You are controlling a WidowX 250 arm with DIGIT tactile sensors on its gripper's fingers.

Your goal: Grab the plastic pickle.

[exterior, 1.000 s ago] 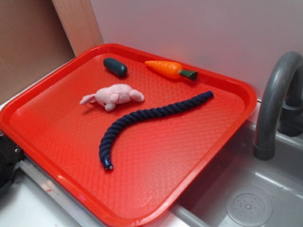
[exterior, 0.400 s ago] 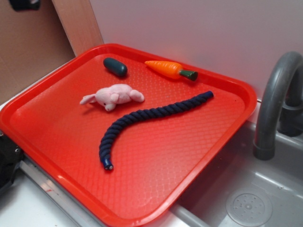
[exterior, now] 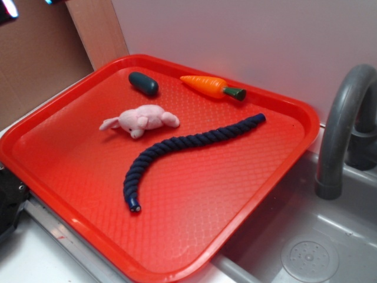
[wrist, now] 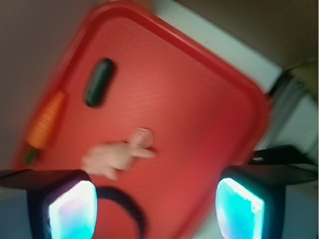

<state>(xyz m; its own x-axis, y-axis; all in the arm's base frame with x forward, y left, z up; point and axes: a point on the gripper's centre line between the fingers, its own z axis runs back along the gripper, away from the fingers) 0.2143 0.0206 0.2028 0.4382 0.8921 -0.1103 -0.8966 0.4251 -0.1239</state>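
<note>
The plastic pickle, a dark teal capsule, lies at the far left corner of the red tray. In the blurred wrist view the pickle shows at upper left, far ahead of the fingers. My gripper is open, its two glowing pads wide apart with nothing between them, high above the tray. In the exterior view only a sliver of the gripper shows at the top left corner, well away from the pickle.
An orange carrot lies right of the pickle. A pink plush pig and a long navy rope lie mid-tray. A grey faucet and sink are at the right.
My gripper came into the exterior view along the top left edge and now shows two fingertips there. The things on the tray have not moved.
</note>
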